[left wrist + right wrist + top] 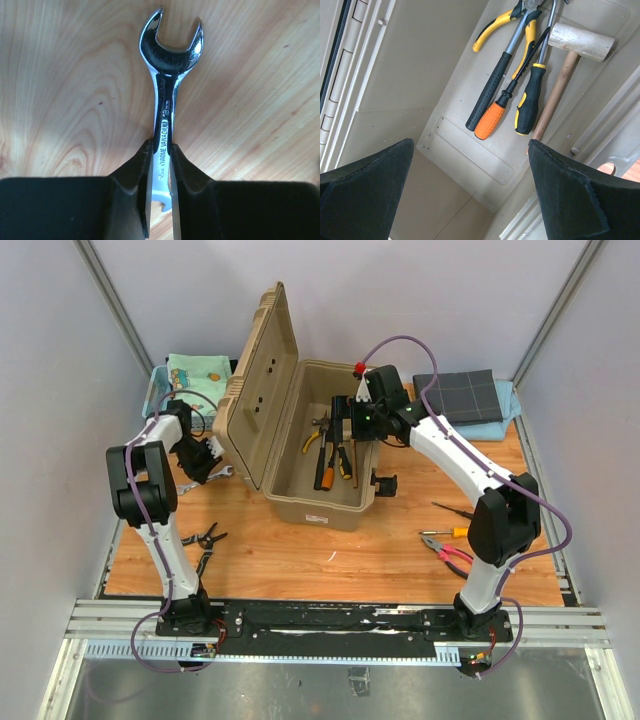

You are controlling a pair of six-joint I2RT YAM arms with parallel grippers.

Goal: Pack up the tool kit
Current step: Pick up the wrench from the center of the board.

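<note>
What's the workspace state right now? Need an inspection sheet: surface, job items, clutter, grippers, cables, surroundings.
Surface: wooden tabletop, loose tools on both sides.
Job's things: tan toolbox open, lid up; inside lie yellow pliers, orange screwdriver, black-yellow screwdriver, wooden mallet. Outside: black pliers, red pliers, yellow-handled screwdriver.
Clutter: blue basket holding patterned cloth; folded dark grey cloth.
Grippers: left gripper shut on open-end wrench; right gripper open, empty, over the toolbox.
Cables: purple cables loop along both arms.
Surroundings: grey enclosure walls; nothing else seen.
</note>
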